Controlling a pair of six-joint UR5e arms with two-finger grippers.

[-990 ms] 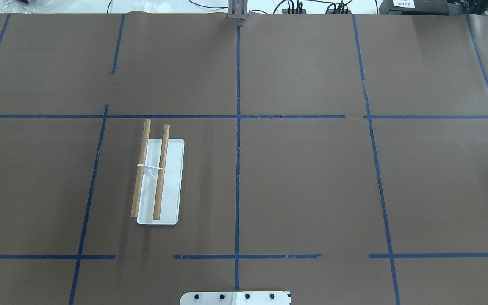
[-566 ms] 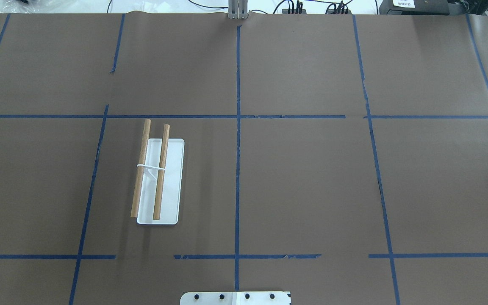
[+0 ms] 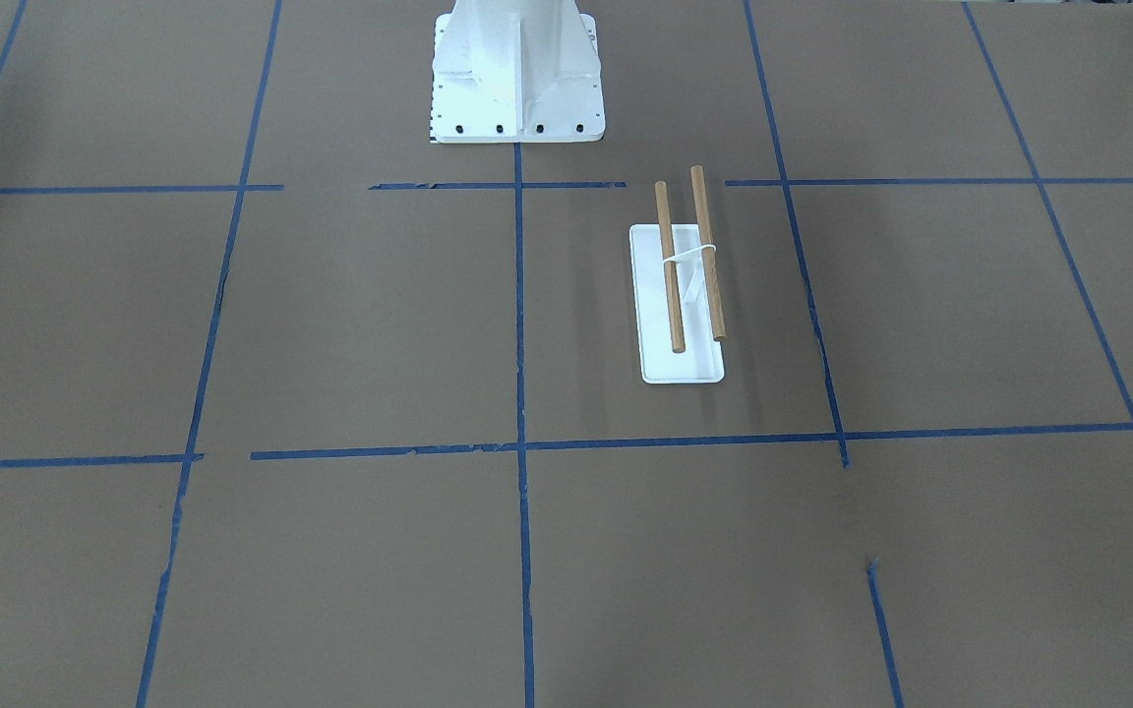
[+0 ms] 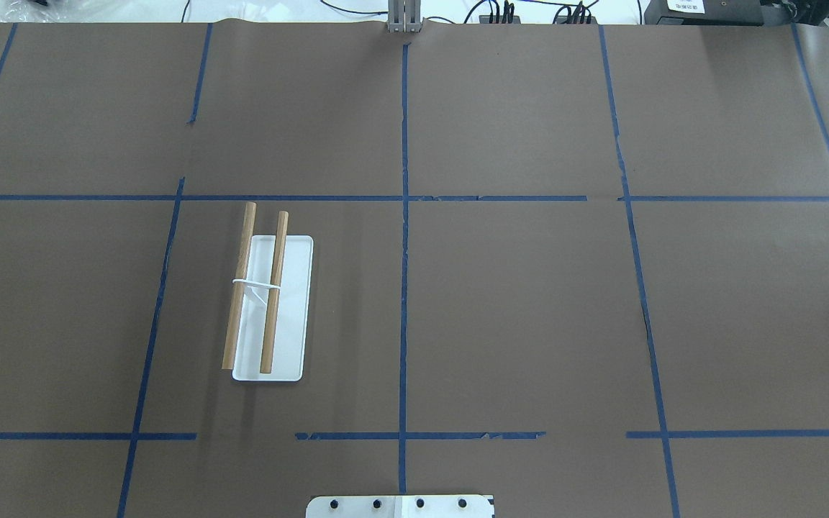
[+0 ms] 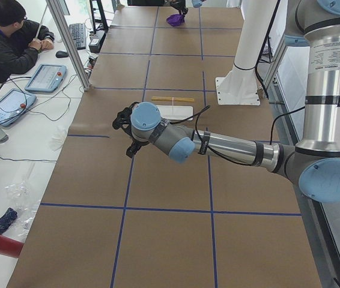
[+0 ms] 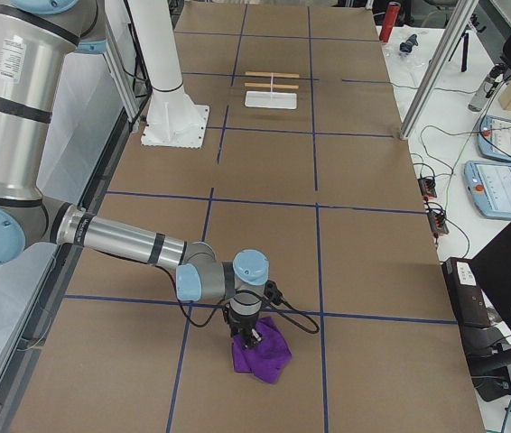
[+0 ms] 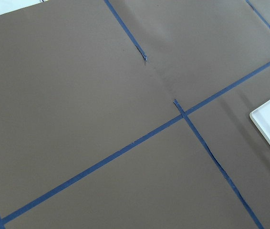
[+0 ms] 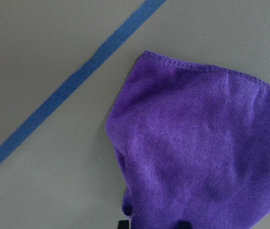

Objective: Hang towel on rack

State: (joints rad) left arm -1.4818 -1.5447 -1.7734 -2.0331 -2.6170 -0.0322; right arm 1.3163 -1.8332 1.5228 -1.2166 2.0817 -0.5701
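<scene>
While the rack [image 4: 288, 309] stands bare on the left half of the table [image 4: 529, 324], the towel [image 6: 261, 356] lies far off at the right end, near the table's outer edge and just past a blue tape line [image 8: 63, 93]. Rack and towel are well apart. Rack: flat white base, two wooden bars parallel, thin white support between them, upright.

Right gripper [image 6: 249, 337] points down, right on top of the towel and touching it. In the right wrist view only the two dark fingertips [image 8: 122, 223] show at the bottom edge, a narrow gap between them, purple cloth bunched in that gap, and it is still closing on the towel. Towel is rumpled, hemmed edge visible on its far side; no loop tag seen.

Left gripper [image 5: 128, 129] hangs above the brown paper at the left end, near the rack but not touching it, holding nothing visible. Can't tell if its jaws are wide or narrow. Left wrist view catches only a corner of the rack's white base.

White bolted pedestal [image 3: 517, 79] sits on the robot's side, at table centre. An operator [image 5: 2, 42] sits at a side desk.
</scene>
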